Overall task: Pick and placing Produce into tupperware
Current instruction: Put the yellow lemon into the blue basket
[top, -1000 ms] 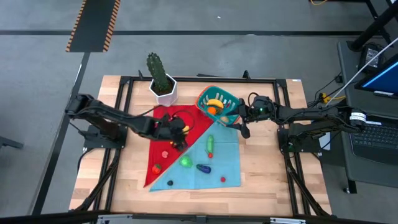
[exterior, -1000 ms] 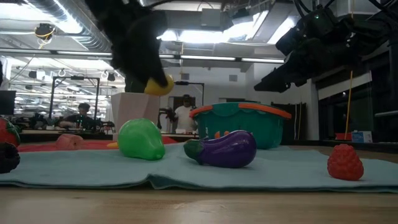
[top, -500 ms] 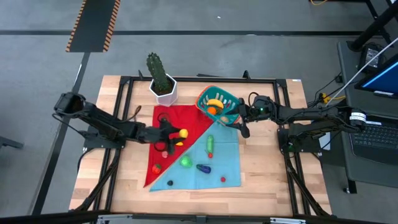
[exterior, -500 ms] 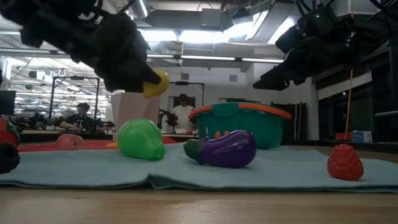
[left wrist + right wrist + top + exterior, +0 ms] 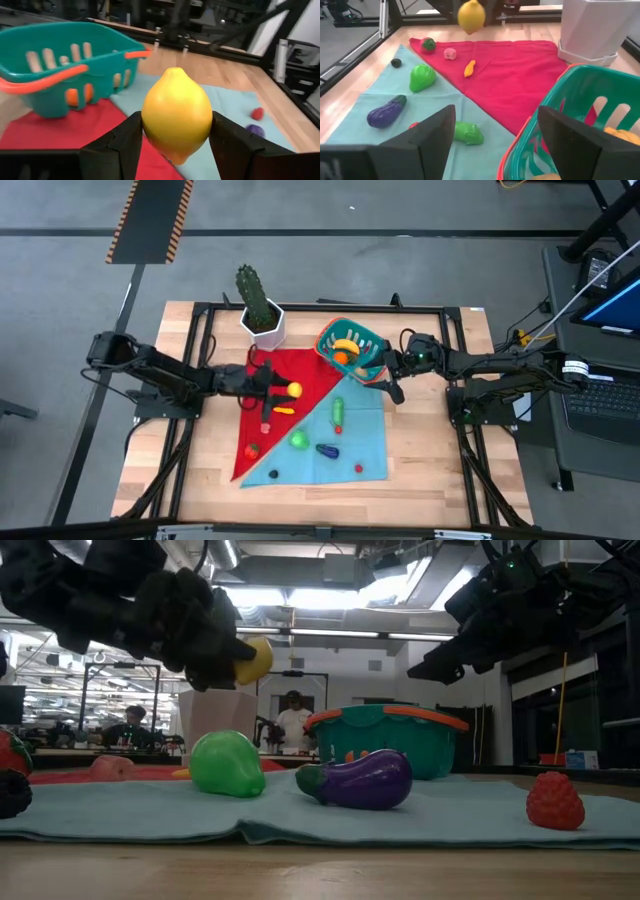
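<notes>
Above the red half of a red-and-teal cloth (image 5: 350, 442) spread on the wooden surface (image 5: 420, 470), a yellow lemon (image 5: 294, 391) is gripped between the two fingers of the left pincer (image 5: 287, 391), held clear of the cloth. In the left wrist view the lemon (image 5: 177, 114) is seen clamped on both sides by the dark fingers (image 5: 120, 145).

Toward the far edge of the surface, on the far corner of the cloth, the teal tub (image 5: 352, 347) with an orange rim is tilted, with an orange and a yellow piece seen inside. The right pincer (image 5: 388, 378) is placed just beside the tub's right side, its fingers spread wide and nothing between them; in the right wrist view the tub's rim (image 5: 540, 125) is seen between its fingers.

Still lying on the cloth are a green pear (image 5: 298, 440), a purple eggplant (image 5: 327, 450), a green vegetable (image 5: 338, 414), a small orange piece (image 5: 283, 411), a red strawberry (image 5: 358, 468) and a red piece (image 5: 253, 449) near the cloth's left edge.

A cactus in a white pot (image 5: 260, 318) is stood at the far edge of the surface, left of the tub.
</notes>
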